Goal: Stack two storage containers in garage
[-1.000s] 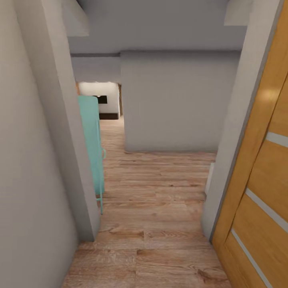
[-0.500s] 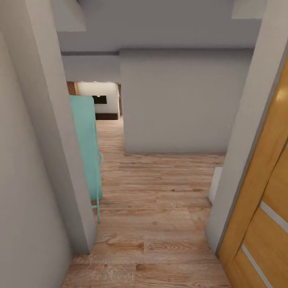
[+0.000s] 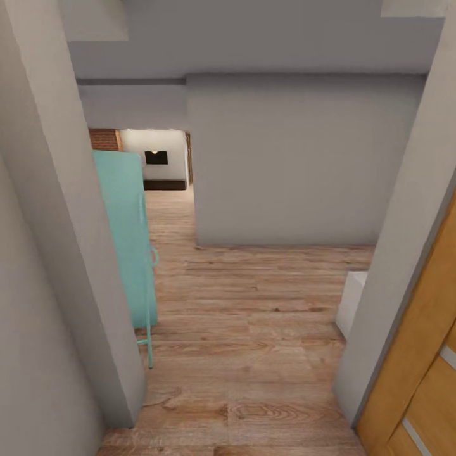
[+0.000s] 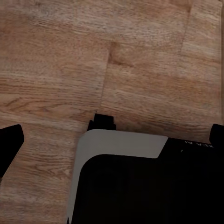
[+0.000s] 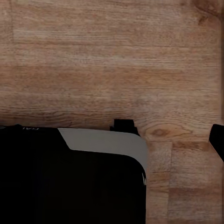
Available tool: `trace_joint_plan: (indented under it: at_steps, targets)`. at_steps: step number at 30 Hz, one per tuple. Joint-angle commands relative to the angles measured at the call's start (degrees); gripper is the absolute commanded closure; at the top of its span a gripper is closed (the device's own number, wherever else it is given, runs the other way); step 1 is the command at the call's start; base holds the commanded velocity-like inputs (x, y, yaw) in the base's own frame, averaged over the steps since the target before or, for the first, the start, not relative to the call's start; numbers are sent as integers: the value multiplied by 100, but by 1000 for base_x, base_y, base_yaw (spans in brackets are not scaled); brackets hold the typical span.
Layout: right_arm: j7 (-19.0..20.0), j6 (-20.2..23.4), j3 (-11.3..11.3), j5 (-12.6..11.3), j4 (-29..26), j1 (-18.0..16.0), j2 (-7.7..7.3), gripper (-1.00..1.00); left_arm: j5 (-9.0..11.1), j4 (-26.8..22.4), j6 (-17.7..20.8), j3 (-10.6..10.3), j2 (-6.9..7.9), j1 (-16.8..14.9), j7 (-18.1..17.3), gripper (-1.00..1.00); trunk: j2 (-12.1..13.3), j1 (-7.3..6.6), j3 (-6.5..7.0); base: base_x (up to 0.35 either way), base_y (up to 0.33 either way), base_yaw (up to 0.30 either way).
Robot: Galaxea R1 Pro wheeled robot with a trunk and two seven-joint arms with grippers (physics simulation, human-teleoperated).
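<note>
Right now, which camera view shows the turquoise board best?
The head view: the turquoise board stands just past the left wall's edge, beside the wood-plank floor. Both wrist views look down on floor planks and the robot's dark base, not the board.

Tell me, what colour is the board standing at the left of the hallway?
Pale turquoise; the board shows best in the head view.

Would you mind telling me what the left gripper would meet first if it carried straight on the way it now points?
Most likely the wood-plank floor, which lies ahead of the fingers in the left wrist view. The robot's dark base sits below that line. How far off the floor is cannot be judged.
</note>
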Motion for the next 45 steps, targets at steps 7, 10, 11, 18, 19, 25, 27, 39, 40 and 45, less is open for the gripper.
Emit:
trace_joint_plan:
  at_steps: [7, 10, 11, 18, 19, 25, 27, 39, 40, 45]
  targets:
    - [14, -26, 48, -59, 17, -7, -1, -100, 52, 0, 11, -9, 2, -3, -24, -100, -3, 3, -7, 321, 0, -178]
    - [13, -26, 48, -63, 17, -7, -1, -100, 54, 1, 11, -9, 2, -3, -23, -100, -3, 3, -7, 321, 0, -119]
    - [13, -26, 48, -66, 17, -7, -1, -100, 54, -2, 11, -11, 2, -3, -23, -100, -3, 3, -7, 321, 0, -31]
    - [13, -26, 48, -64, 17, -7, -4, -100, 55, -4, 11, -11, 2, -3, -23, -100, -3, 3, -7, 321, 0, -7]
    - [13, -26, 48, -64, 17, -7, -8, -100, 56, -4, 11, -12, 2, -3, -23, -100, -3, 3, -7, 321, 0, -1]
    - [13, -26, 48, -68, 17, -2, -28, -100, 52, -4, 11, -13, 2, -3, -23, -100, -3, 3, -7, 321, 0, 0]
    - [13, -26, 48, -68, 17, 1, -45, -100, 52, -4, 11, -13, 2, -3, -23, -100, -3, 3, -7, 321, 0, 0]
    - [13, -26, 48, -68, 17, 2, -53, -100, 52, -5, 11, -13, 3, -3, -23, -100, -3, 3, -7, 321, 0, 0]
    - [13, -26, 48, -68, 17, 2, -53, -100, 52, -5, 11, -13, 5, -3, -23, -100, -3, 3, -7, 321, 0, 0]
    - [13, -26, 48, -68, 17, 2, -53, -100, 52, -5, 11, -13, 10, -3, -23, -100, -3, 3, -7, 321, 0, 0]
